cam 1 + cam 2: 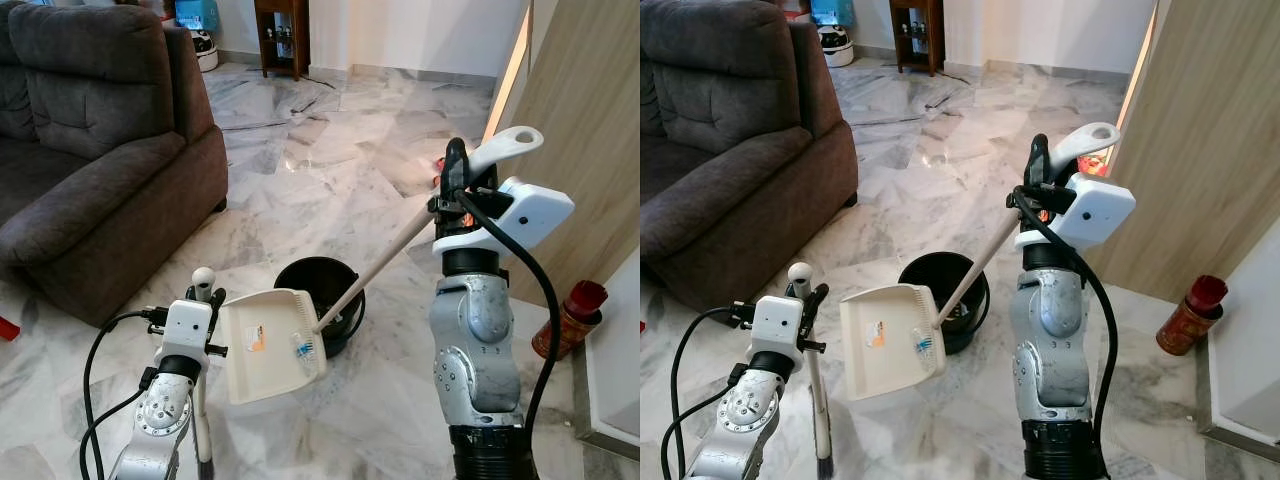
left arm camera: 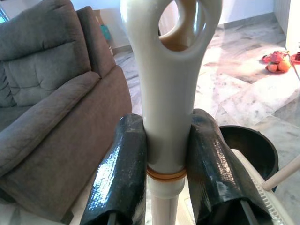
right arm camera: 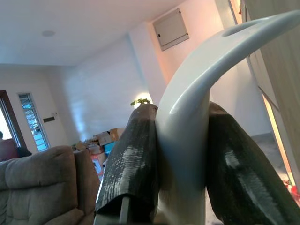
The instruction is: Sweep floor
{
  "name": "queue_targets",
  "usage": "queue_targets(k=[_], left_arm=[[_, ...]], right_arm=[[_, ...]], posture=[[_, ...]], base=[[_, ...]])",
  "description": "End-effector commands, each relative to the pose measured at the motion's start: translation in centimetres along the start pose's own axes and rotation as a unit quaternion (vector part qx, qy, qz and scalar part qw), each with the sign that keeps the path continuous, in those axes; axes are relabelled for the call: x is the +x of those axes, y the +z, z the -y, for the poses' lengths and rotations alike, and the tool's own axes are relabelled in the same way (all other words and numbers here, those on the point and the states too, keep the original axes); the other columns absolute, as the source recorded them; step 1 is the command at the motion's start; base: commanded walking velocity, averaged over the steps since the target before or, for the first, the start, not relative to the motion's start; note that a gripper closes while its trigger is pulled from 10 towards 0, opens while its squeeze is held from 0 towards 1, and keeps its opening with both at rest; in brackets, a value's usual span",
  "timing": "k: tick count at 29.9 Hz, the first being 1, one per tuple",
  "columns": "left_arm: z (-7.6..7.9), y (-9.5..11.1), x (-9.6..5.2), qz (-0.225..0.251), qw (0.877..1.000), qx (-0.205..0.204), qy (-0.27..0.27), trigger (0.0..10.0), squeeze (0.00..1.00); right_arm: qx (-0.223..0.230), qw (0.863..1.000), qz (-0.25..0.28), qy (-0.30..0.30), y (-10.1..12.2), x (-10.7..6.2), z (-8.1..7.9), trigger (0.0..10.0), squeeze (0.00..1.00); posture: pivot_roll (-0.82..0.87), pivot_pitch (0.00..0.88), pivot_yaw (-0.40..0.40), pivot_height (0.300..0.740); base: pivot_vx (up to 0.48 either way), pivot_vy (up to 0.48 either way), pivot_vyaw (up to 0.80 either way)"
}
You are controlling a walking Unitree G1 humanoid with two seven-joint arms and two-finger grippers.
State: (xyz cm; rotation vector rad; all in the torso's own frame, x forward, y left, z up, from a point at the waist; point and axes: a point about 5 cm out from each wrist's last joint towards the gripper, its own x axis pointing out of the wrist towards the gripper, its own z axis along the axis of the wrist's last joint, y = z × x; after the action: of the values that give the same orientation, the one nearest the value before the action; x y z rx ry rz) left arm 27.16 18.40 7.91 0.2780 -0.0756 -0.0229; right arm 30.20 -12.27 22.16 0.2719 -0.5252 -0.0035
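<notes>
Two grippers clenched, right gripper (image 1: 456,190) gripping dustpan (image 1: 270,345) handle slanting down-left over black bin (image 1: 335,272), left gripper (image 1: 208,297) holding upright broom (image 1: 818,400).

The small blue-and-white scraps (image 1: 304,347) lying on the cream plastic dustpan (image 1: 265,345) are too small to identify. The dustpan hides part of the round black bin (image 1: 325,280) behind it. The lower end of the cream broom stick (image 1: 818,400) runs out of the picture's lower edge. The dark grey fabric sofa (image 1: 90,140) is cut off at the left edge.
</notes>
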Motion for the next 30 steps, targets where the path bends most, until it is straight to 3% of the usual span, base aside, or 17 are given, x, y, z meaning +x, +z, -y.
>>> queue_targets(k=[1, 30], left_arm=[[-0.15, 0.58, 0.20, 0.019, 1.000, 0.022, -0.002, 10.0, 0.00], [-0.20, 0.75, 0.36, 0.024, 0.999, 0.021, 0.002, 10.0, 0.00]], right_arm=[[0.012, 0.999, 0.031, 0.005, 1.06, 0.32, -0.37, 10.0, 0.00], [0.022, 0.999, 0.035, 0.008, 1.45, 0.81, -0.53, 10.0, 0.00]], posture=[[0.11, 0.000, 0.057, 0.740], [0.11, 0.000, 0.053, 0.740]], base=[[0.247, 0.000, 0.00], [0.313, 0.000, 0.00]])
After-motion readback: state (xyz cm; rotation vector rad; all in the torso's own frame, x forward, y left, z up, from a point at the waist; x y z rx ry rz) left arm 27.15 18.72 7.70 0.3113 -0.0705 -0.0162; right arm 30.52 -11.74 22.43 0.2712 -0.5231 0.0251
